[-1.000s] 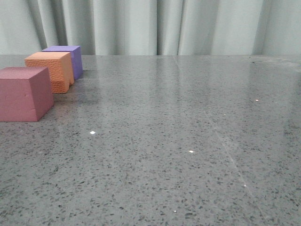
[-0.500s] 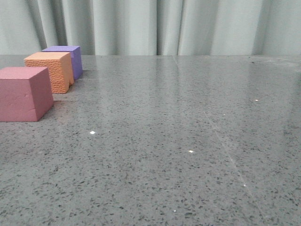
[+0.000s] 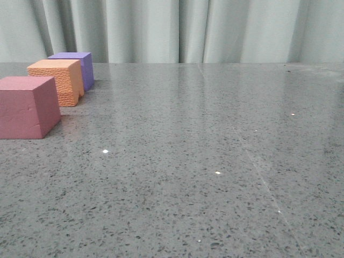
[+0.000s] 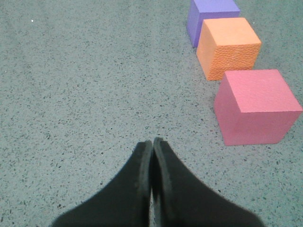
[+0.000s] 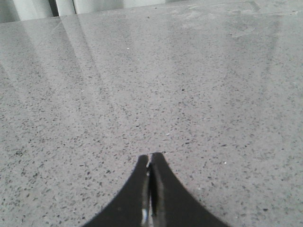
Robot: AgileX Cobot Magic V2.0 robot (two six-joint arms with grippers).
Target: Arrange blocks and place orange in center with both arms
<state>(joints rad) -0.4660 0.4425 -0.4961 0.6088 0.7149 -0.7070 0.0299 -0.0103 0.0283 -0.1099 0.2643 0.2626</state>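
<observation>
Three foam blocks line the table's (image 3: pixel 215 161) left edge: pink block (image 4: pixel 255 106) nearest the left pincer (image 4: pixel 151 142), orange block (image 4: pixel 228 46) next, purple block (image 4: pixel 208 16) farthest. Both pincers are pressed together, empty; the right pincer (image 5: pixel 150 158) hovers over bare stone, blocks well apart.

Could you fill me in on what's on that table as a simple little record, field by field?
pink-red cube: far left of table, nearest the camera
orange cube: behind it, middle of the row
purple cube: farthest back
left gripper: shut, empty, apart from the cubes
right gripper: shut, empty, over bare tabletop
</observation>
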